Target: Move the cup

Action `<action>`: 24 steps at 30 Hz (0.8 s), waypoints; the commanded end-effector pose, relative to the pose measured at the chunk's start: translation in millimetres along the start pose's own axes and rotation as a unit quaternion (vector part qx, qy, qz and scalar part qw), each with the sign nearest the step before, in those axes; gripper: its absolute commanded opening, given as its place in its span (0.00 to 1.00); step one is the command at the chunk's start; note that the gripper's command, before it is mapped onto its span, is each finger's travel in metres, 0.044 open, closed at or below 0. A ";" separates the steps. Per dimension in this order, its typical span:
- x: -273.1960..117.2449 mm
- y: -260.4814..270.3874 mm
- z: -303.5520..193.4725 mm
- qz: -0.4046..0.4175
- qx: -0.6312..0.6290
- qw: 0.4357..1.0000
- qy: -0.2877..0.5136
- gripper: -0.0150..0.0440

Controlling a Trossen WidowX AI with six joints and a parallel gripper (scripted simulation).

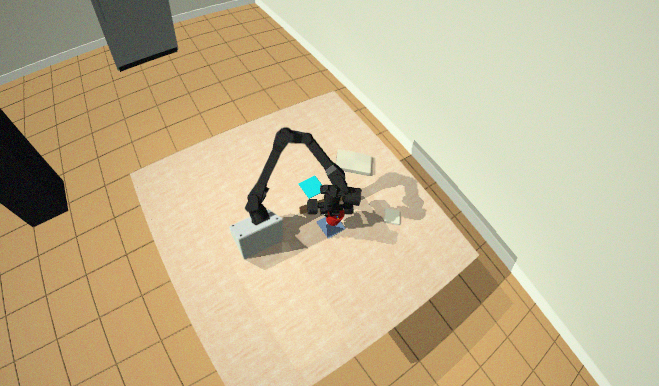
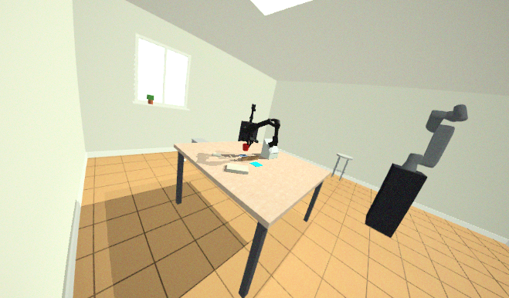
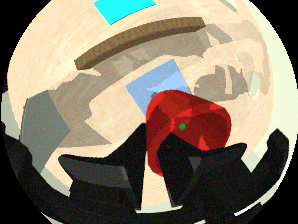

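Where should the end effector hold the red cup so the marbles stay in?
On the side wall below the rim, from above, as now: the end effector is shut on the red cup over the blue pad. Its mouth looks tipped sideways, so level it.

The arm (image 1: pixel 291 155) is matte black throughout, built of slim tubular links joined by rounded, bulkier joints, near the middle of the top view. It rises from a pale grey box-shaped base (image 1: pixel 256 239). The gripper (image 3: pixel 172 163) at lower centre of the wrist view has two dark, wedge-shaped fingers with greyish faces. No cables or markings can be made out.
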State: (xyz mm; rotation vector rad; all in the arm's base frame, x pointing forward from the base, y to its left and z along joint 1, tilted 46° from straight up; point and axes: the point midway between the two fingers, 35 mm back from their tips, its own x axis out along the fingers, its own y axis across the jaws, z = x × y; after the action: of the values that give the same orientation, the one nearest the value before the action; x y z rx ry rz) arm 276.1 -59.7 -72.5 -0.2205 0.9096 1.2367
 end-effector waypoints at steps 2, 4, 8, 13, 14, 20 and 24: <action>0.0 0.0 -0.2 0.000 0.001 1.000 0.000 0.25; 0.0 0.0 -0.2 0.000 0.001 1.000 0.000 0.25; 0.0 0.0 -0.2 0.000 0.001 1.000 0.000 0.25; 0.0 0.0 -0.2 0.000 0.001 1.000 0.000 0.25; 0.0 0.1 0.1 0.000 0.001 1.000 0.000 0.25; -0.1 3.0 8.5 0.000 0.000 1.000 0.001 0.25; 0.2 6.2 16.8 0.000 -0.001 1.000 0.001 0.25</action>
State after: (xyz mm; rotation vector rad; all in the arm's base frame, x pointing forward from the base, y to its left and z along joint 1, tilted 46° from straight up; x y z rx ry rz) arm 276.7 -50.6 -65.7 -0.2192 0.9172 1.2420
